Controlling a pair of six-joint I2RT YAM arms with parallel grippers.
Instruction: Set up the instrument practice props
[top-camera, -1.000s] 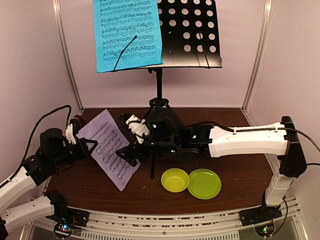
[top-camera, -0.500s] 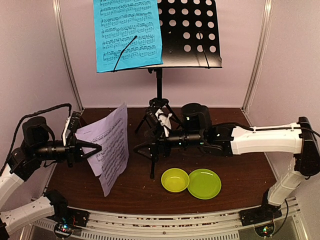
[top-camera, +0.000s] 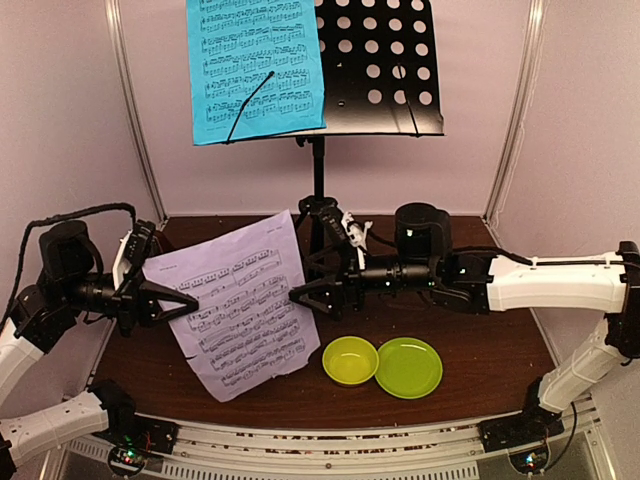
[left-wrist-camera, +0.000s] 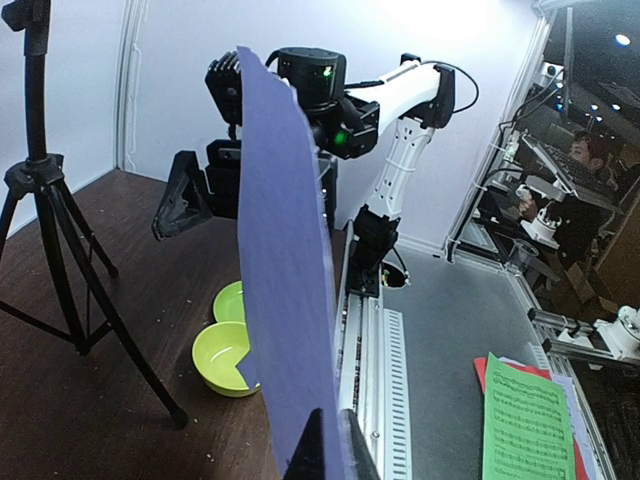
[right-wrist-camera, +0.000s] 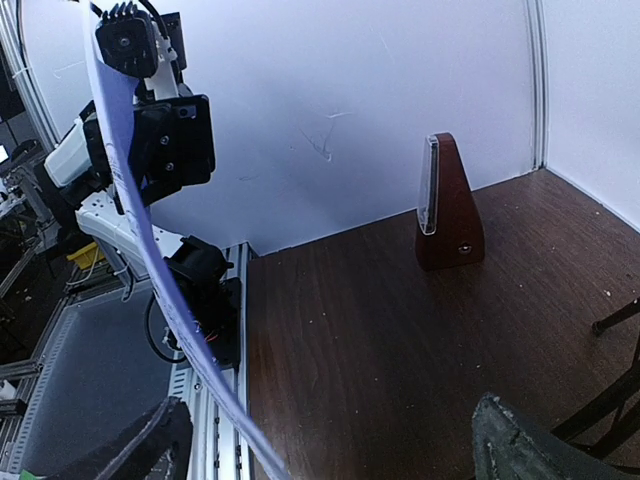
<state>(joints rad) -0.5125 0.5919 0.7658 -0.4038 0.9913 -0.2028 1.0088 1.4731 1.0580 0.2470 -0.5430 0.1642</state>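
One lilac sheet (top-camera: 240, 300), centre-left of the frame, held above the tabletop (top-camera: 480, 350): likely light, limp, easily creased. Your left fingers (top-camera: 168, 296) clamp its left edge; your right fingers (top-camera: 305, 295) gape beside its right edge. Take that margin gently.

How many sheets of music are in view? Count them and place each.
3: blue sheet on the music stand; lilac sheet held in the left fingers; green sheet off the table, others may lie beneath it.
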